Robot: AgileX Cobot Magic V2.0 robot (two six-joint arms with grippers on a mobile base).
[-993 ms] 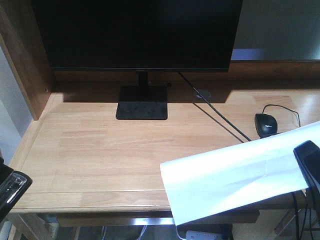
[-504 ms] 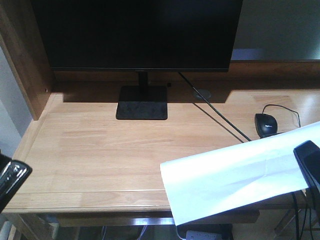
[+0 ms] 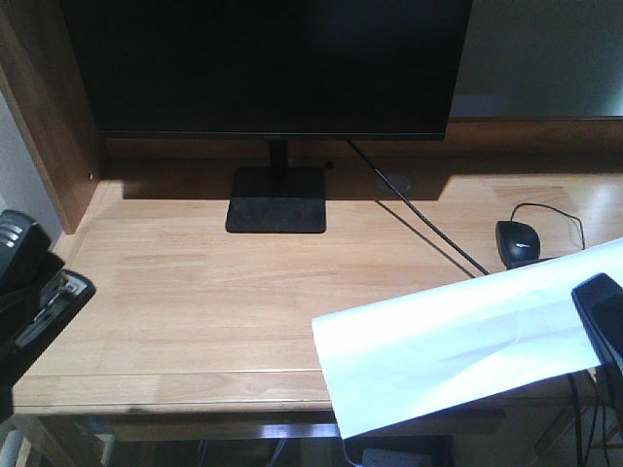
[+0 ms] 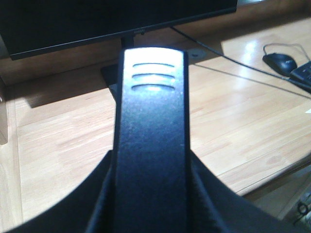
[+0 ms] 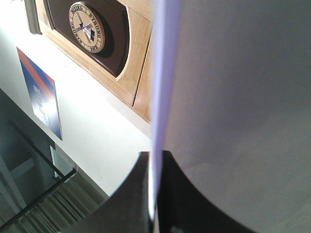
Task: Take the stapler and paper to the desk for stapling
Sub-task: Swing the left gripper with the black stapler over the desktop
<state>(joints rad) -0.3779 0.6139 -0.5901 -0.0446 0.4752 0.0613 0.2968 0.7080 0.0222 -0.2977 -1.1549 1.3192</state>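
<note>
The left end effector [image 4: 151,211] is clamping the small black stapler with the silvery staple channel [image 3: 47,297]. The stapler is hanging over the left front edge of the wide light-wood counter [image 3: 195,292], well left of and nearer than the flat black monitor stand [image 3: 276,199]. The right end effector [image 3: 604,326] is pinching the large white sheet of paper [image 3: 448,345], which is jutting past the counter's front edge, right of and nearer than the stand.

As I judge it, the stapler is being brought in while the sheet is being held still. The stapler wants setting flat in front of the stand. The sheet wants lowering level beside it, clear of the black wired mouse [image 3: 518,240] lying right of the stand.

A round emblem on a dark plaque [image 5: 87,26] and a blue-and-red poster [image 5: 41,92] are showing lettering too small to read.
</note>
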